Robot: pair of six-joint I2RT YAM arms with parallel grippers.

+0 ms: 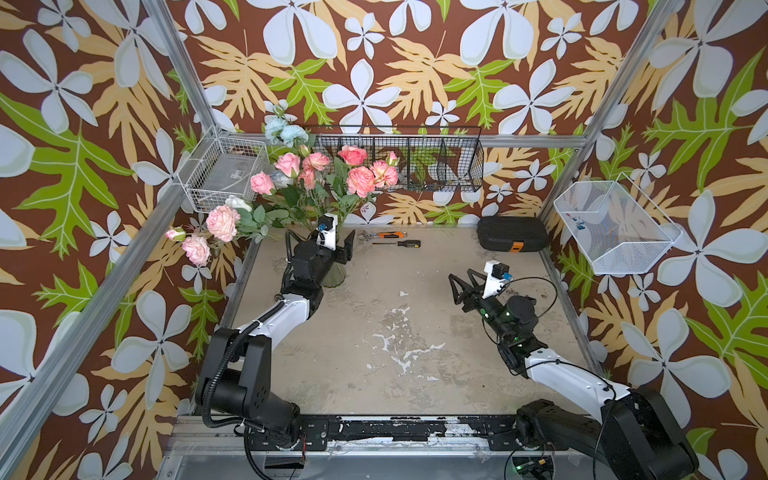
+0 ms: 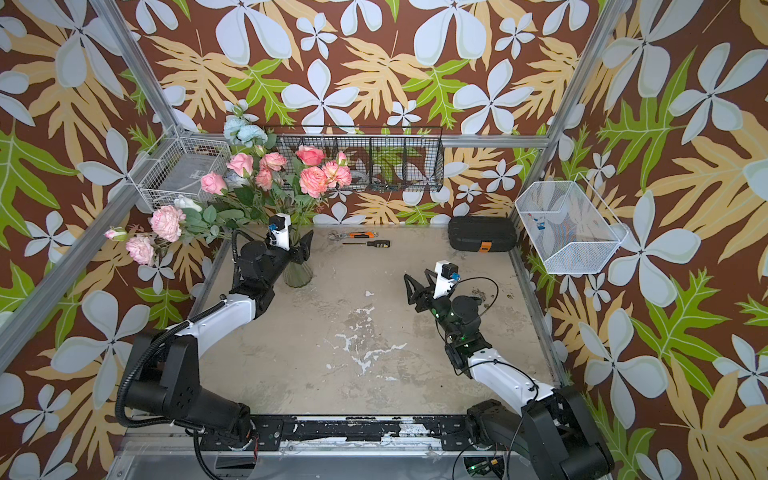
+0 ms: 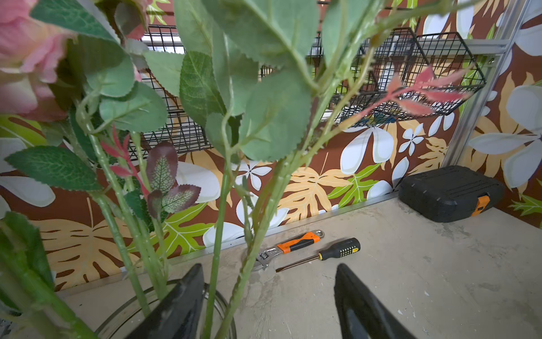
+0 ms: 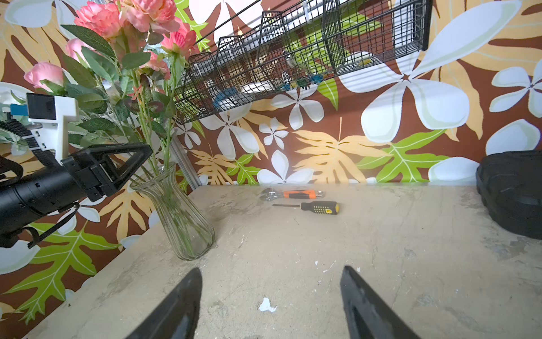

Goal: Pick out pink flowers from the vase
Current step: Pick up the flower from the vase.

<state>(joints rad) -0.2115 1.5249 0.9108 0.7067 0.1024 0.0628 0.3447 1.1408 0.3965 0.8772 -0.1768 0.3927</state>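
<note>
Pink flowers [image 1: 359, 180] are seen standing in vase [image 4: 181, 217], far-left table [image 1: 415, 332] corner. Left gripper [image 3: 268, 271] is held just above the rim, jaws spread, nothing clamped; near-upright stems [image 3: 217, 258] are seen between the jaws, close beside one finger [image 3: 187, 293]. Right gripper [image 4: 271, 273] is spread, empty, well apart from vase; left arm is judged nearer for the pull

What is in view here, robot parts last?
vase: one, clear glass, far left on the table
pink flowers: about ten, pink to coral, in the vase
blue flowers: two, pale blue, bouquet's top
white rose: one, white, bouquet's left
wrench: one, orange-black handle, table's far edge
screwdriver: one, black-yellow handle, beside wrench
case: one, black, far right corner
black basket: one, back wall
white baskets: two, at the sides
left gripper: black, open around stems at vase rim
right gripper: black, open over table
</note>
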